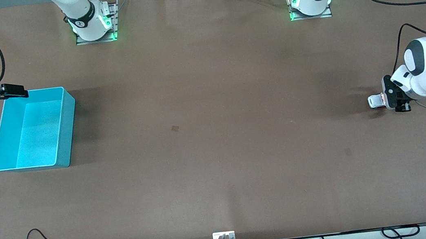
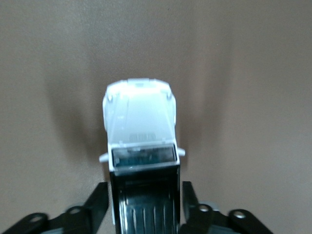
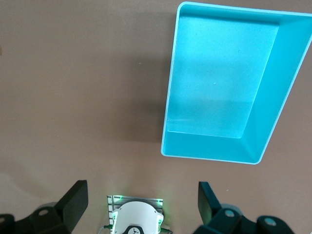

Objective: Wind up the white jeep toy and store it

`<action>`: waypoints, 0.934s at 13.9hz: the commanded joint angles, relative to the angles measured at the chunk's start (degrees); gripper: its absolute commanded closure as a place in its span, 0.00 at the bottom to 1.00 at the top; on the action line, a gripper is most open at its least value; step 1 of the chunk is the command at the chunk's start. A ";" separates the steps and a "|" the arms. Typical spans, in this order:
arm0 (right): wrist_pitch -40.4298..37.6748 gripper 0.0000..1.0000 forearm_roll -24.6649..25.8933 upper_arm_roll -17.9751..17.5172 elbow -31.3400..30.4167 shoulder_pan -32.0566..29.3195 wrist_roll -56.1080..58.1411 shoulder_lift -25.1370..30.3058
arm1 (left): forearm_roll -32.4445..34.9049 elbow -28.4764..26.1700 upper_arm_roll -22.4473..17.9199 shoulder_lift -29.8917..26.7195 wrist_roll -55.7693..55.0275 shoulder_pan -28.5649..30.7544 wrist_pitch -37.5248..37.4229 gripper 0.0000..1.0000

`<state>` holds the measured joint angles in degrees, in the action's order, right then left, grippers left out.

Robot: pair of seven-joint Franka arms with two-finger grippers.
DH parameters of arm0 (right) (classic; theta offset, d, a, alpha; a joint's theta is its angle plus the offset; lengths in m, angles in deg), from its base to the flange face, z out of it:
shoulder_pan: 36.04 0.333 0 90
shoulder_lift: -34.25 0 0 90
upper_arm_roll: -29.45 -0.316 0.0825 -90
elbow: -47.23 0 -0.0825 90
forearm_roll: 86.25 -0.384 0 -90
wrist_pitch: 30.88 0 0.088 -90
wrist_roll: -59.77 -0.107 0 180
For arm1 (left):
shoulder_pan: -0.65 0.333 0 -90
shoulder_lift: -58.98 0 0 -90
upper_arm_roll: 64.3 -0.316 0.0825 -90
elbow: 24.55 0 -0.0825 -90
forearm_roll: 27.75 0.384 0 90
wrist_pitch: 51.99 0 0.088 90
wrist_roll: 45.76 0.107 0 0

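While left gripper (image 2: pixel 145 200) straddles white jeep toy (image 2: pixel 141 146) on table (image 1: pixel 218 156) at left arm's end, release step is under way, winding done.
Fingers (image 2: pixel 95 202) flank jeep's black roof; contact unclear, so can't tell if pinching or spread. Next, probably: let go fully, jeep runs off forward. Right gripper (image 3: pixel 141 200) waits spread wide beside bin. Jeep's rear cut off, wheels hidden; front view shows only a sliver.

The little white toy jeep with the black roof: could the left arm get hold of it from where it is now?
Probably yes. The small white toy jeep with the black roof sits on the bare brown table between the left gripper's fingers, with nothing else around it; it's well placed for a grip, though whether the fingers are pinching or spread can't be told.
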<state>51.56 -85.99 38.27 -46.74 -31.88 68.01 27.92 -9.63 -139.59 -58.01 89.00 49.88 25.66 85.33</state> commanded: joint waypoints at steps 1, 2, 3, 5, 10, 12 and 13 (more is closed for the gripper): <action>-1.31 0.00 -0.96 -0.03 1.08 -0.02 0.90 -0.34 | 1.13 1.31 1.52 -1.36 0.78 0.83 -1.69 0.00; -1.31 0.00 -0.96 -0.03 1.08 -0.02 0.90 -0.26 | 1.04 1.31 1.87 -1.72 0.78 0.83 -2.40 0.00; -1.40 0.00 -0.96 -0.03 1.08 -0.02 0.90 -0.34 | 0.96 1.22 1.96 -2.24 0.78 0.83 -2.75 0.00; -1.40 0.00 -0.96 -0.03 1.08 -0.02 0.90 -0.34 | 0.87 1.05 2.31 -3.03 0.78 0.83 -3.98 0.00; -1.40 0.00 -0.96 -0.03 1.08 -0.02 0.90 -0.26 | 0.87 1.05 4.07 -4.97 0.60 0.30 -5.74 0.00; -1.40 0.00 -0.96 -0.03 0.99 -0.02 0.90 -0.26 | 0.87 1.14 5.47 -6.72 0.60 -0.66 -6.18 0.00; -1.40 0.00 -0.96 -0.03 0.99 -0.02 0.90 -0.26 | 0.43 1.31 5.74 -7.86 0.43 -1.19 -6.01 0.00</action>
<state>51.27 -86.00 38.25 -46.74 -31.87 68.02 27.92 -9.63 -138.07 -53.30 84.49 49.95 25.36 80.93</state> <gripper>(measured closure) 0.000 0.000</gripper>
